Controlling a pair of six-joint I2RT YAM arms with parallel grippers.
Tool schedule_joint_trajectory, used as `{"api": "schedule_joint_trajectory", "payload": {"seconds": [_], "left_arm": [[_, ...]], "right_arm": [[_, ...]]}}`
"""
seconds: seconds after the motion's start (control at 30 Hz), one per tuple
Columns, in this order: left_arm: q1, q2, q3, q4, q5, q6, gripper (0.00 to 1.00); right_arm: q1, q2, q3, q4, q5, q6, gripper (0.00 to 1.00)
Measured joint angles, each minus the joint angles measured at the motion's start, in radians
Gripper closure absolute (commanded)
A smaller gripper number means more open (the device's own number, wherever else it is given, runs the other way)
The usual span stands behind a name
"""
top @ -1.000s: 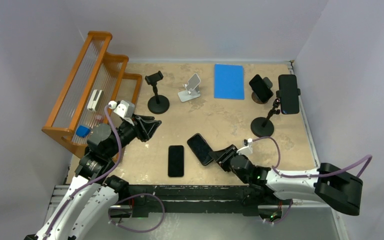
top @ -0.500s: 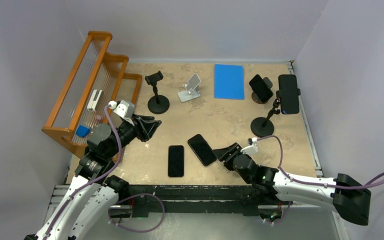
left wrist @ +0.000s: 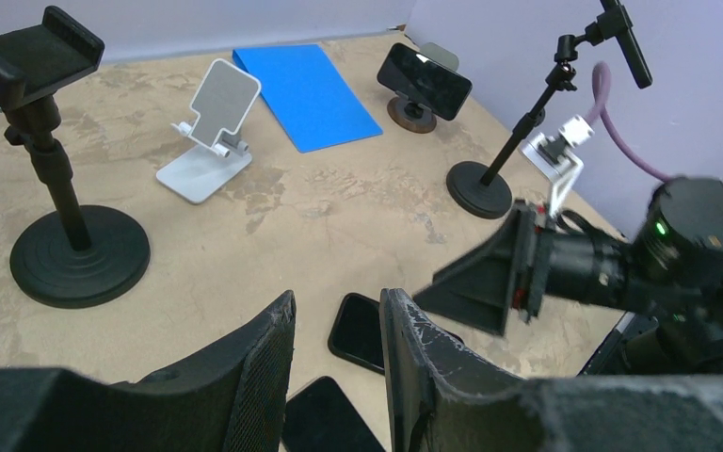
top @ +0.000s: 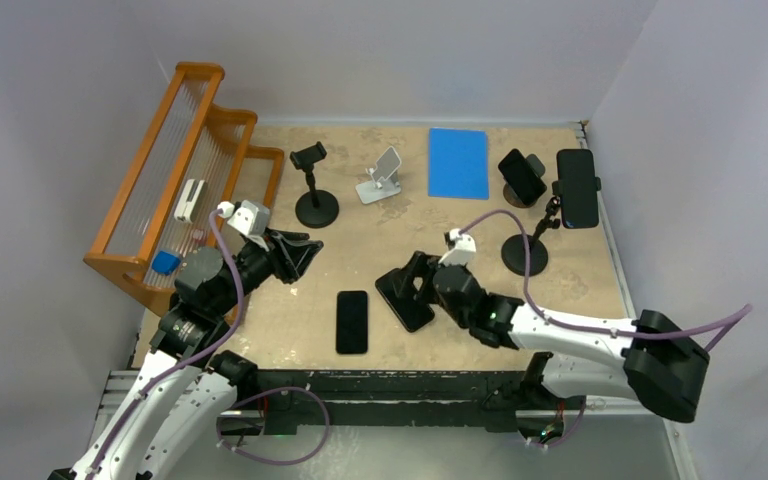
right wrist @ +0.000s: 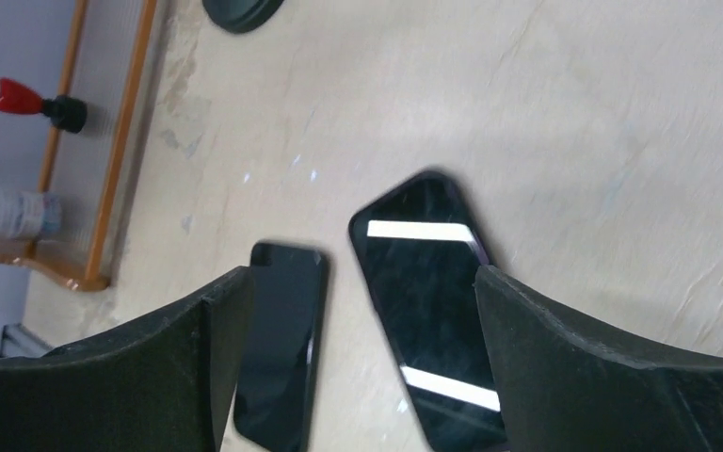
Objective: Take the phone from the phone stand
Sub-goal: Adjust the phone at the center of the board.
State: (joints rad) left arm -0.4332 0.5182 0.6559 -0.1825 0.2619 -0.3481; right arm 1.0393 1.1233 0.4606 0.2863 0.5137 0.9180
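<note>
Reaching leftward low over the table (top: 440, 225), the right gripper (top: 401, 274) hangs spread wide above a flat-lying phone (top: 409, 308), partly hiding it. Left wrist: the left gripper (left wrist: 336, 303) is slightly parted, empty. Right wrist: the phone's lower end is cut off.

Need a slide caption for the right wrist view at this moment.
Right gripper, jaws wide, poised over the larger phone lying flat on the table, a smaller phone beside it.
</note>
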Motion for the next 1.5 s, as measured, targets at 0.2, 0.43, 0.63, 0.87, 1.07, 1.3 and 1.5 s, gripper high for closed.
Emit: {"api": "schedule_joint_trajectory", "payload": {"seconds": [0.2,0.43,0.63,0.87,1.07,1.3,1.5], "left_arm": [[0.000,0.002,0.000,-0.003,0.000,0.000,0.64],[0.000,0.013,0.000,-0.006,0.005,0.000,0.63],[0.000,0.013,0.000,-0.006,0.014,0.000,0.64],[0.000,0.013,0.000,-0.006,0.019,0.000,0.63],[0.000,0.013,0.000,-0.006,0.019,0.000,0.63],[0.000,0.013,0.000,-0.006,0.022,0.000,0.64],[0.000,0.013,0.000,-0.006,0.022,0.000,0.63]], "right_arm": [[-0.201,0.113,0.053,0.067,-0.179,-0.172,0.09],[-0.211,0.244,0.079,0.098,-0.319,-0.243,0.11],[-0.216,0.279,0.068,0.121,-0.358,-0.248,0.12],[-0.216,0.279,0.016,0.134,-0.402,-0.245,0.13],[-0.216,0.277,-0.020,0.183,-0.414,-0.241,0.19],[-0.214,0.247,-0.062,0.208,-0.456,-0.211,0.31],[-0.151,0.229,-0.074,0.188,-0.454,-0.182,0.33]]}}
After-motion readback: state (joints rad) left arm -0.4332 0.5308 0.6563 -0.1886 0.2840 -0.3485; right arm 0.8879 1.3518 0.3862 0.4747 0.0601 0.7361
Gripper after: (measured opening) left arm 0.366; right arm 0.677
